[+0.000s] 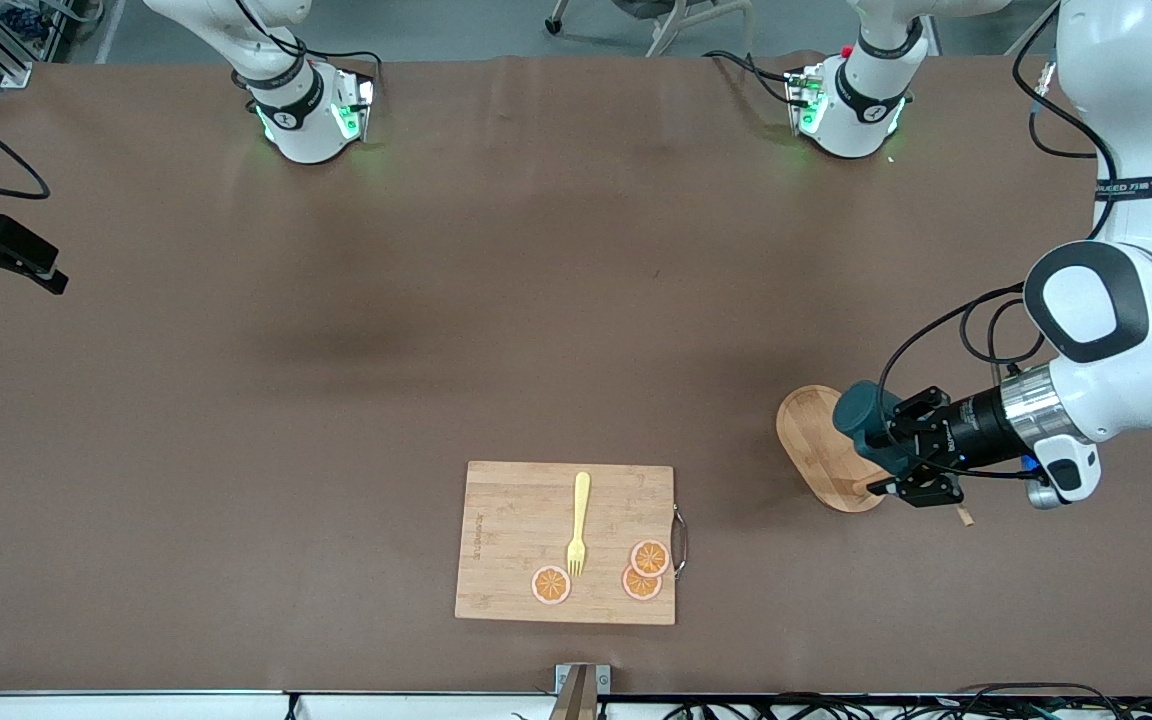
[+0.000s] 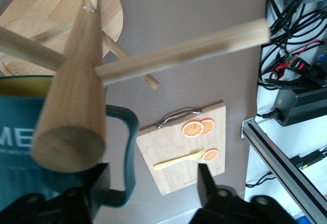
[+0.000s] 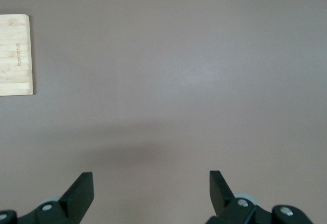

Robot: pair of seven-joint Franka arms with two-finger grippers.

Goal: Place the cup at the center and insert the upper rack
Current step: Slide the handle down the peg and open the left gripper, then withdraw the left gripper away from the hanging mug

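Cup (image 1: 861,415) first — you see it hanging on the upper rack (image 1: 821,450), right at the left gripper (image 1: 908,455), whose fingers stand apart around the handle without pinching it. It looks rigid, glazed and likely slippery, so take the handle or rim squarely. Your right gripper (image 3: 151,185) waits open over bare table — the rack seems light and tippy; grip its post.

You have one cutting board (image 1: 526,545) carrying one fork (image 1: 578,524) and three orange slices (image 1: 648,558); beside it stand one cup (image 1: 861,412) and one rack (image 1: 816,445).
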